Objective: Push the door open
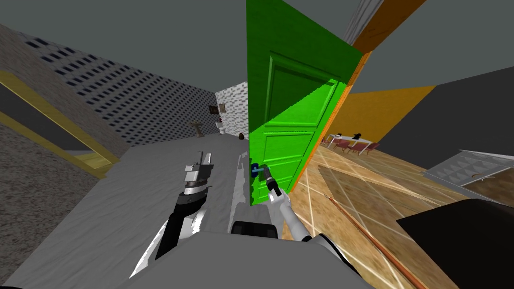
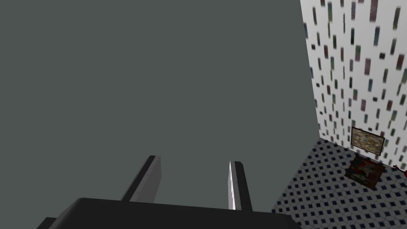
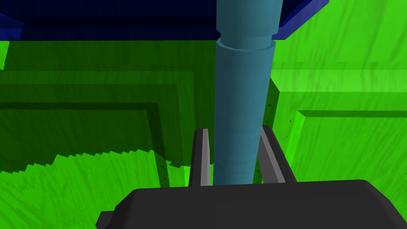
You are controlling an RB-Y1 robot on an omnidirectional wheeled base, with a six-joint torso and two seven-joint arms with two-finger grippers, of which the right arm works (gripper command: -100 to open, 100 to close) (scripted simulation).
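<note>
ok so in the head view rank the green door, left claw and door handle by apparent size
1. green door, largest by far
2. left claw
3. door handle, smallest, gripped by the right claw

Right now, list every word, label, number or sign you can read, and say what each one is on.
No text can be read anywhere.
On the green door: none.
On the handle that the right gripper clamps: none.
On the framed pictures: too small to tell.
</note>
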